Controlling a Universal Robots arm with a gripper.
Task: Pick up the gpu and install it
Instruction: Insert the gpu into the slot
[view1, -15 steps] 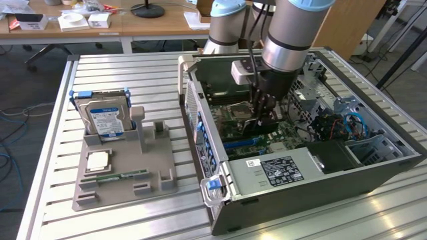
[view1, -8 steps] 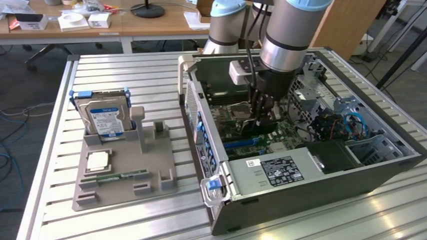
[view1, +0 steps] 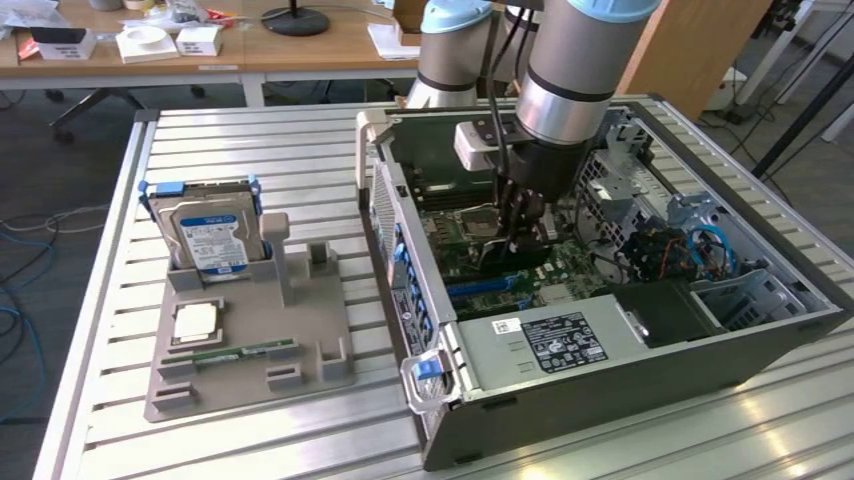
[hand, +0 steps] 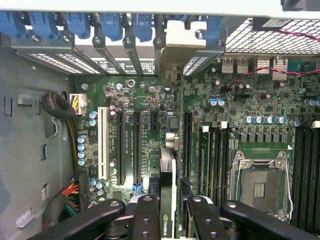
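Silver arm (view1: 563, 95), pale-blue joint caps (view1: 607, 8); black tool (view1: 517, 238), screwed linkage fingers (hand: 147, 215); white wrist box (view1: 477, 145).

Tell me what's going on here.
The robot arm's gripper is down inside the open computer case, clamped on the gpu, which it holds edge-on over the motherboard and its expansion slots. The card does not look seated in a slot yet. Beside the case, a hard drive stands upright in a grey holder.

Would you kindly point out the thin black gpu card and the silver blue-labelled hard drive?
Thin black gpu card (hand: 168, 172): wrist view, on its camera-facing edge.
Silver blue-labelled hard drive (view1: 212, 245): exterior view, on its label.
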